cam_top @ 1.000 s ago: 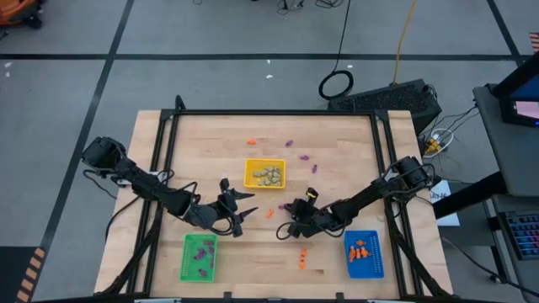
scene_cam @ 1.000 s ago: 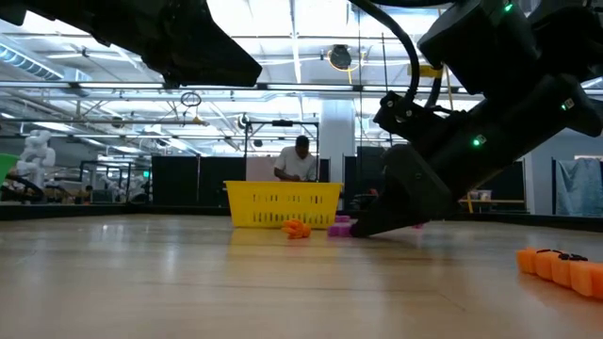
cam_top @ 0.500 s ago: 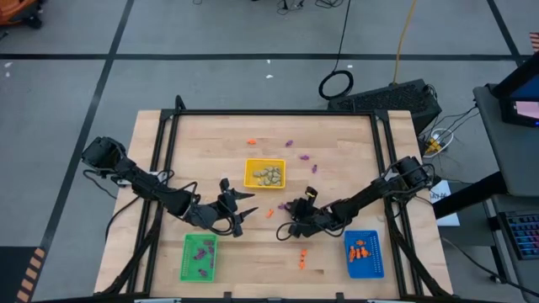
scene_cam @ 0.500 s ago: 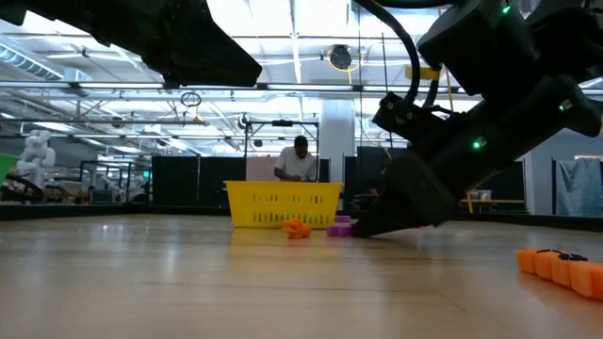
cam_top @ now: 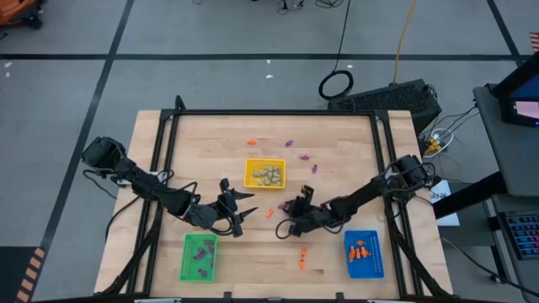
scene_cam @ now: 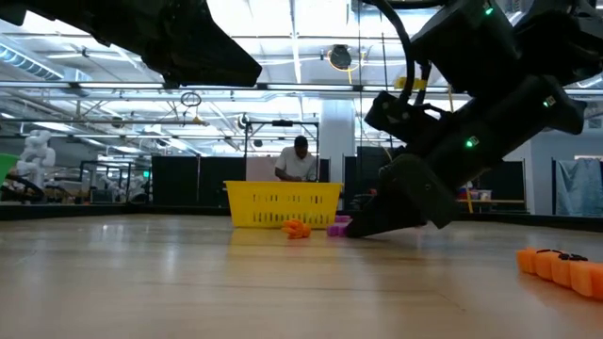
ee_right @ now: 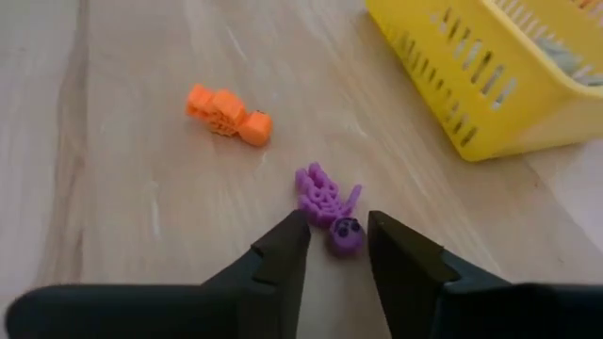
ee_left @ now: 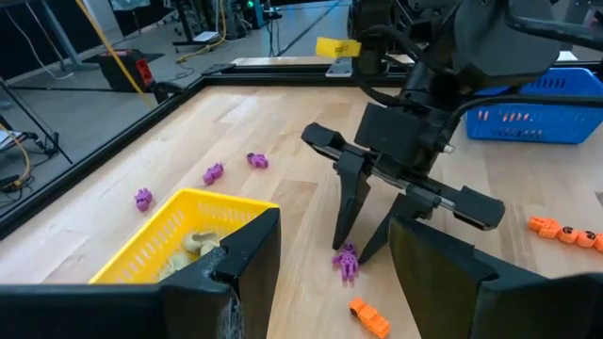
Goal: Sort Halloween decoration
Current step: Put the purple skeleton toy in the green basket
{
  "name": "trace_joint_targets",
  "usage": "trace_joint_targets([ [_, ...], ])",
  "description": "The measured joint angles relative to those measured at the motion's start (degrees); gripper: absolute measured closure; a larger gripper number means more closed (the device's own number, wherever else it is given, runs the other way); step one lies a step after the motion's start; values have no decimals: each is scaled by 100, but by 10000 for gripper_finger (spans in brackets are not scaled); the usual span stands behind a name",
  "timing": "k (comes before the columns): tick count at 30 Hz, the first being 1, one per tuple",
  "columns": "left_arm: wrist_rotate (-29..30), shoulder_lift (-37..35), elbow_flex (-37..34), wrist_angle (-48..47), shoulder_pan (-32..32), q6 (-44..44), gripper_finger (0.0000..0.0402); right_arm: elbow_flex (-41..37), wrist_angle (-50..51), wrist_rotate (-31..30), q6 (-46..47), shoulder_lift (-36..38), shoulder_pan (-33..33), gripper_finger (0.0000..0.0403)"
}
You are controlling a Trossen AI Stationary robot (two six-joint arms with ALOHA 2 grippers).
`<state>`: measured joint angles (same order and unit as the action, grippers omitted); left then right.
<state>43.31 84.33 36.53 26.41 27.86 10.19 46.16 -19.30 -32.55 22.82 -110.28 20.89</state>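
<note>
A purple trinket (ee_right: 325, 202) lies flat on the table just in front of the right end of the yellow tray (cam_top: 249, 174), which holds pale pieces. My right gripper (ee_right: 337, 226) slants down at it and is open. One fingertip stands on each side of the trinket's head end, and the left wrist view shows those tips (ee_left: 361, 235) just above it (ee_left: 346, 262). An orange trinket (ee_right: 228, 113) lies close by on the wood. My left gripper (cam_top: 247, 210) hangs open over the table's middle left, with nothing between its fingers.
The green tray (cam_top: 200, 257) with purple pieces sits near the front left. The blue tray (cam_top: 364, 252) with orange pieces sits near the front right. Another orange piece (cam_top: 301, 259) lies between them. Loose purple (cam_top: 305, 156) and orange (cam_top: 251, 140) trinkets lie beyond the yellow tray.
My right gripper has stayed over the purple trinket, rolled a little about its own pointing line, and opened. The trinket now lies on the table between its parted fingertips.
</note>
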Motion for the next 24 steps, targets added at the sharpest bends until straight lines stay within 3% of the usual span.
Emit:
trace_joint_targets([
  [14, -2, 0, 0, -2, 0, -1, 199, 8, 6, 248, -165, 0, -42, 388],
  [24, -2, 0, 0, -2, 2, 1, 199, -14, 59, 382, -331, 264, 112, 395],
])
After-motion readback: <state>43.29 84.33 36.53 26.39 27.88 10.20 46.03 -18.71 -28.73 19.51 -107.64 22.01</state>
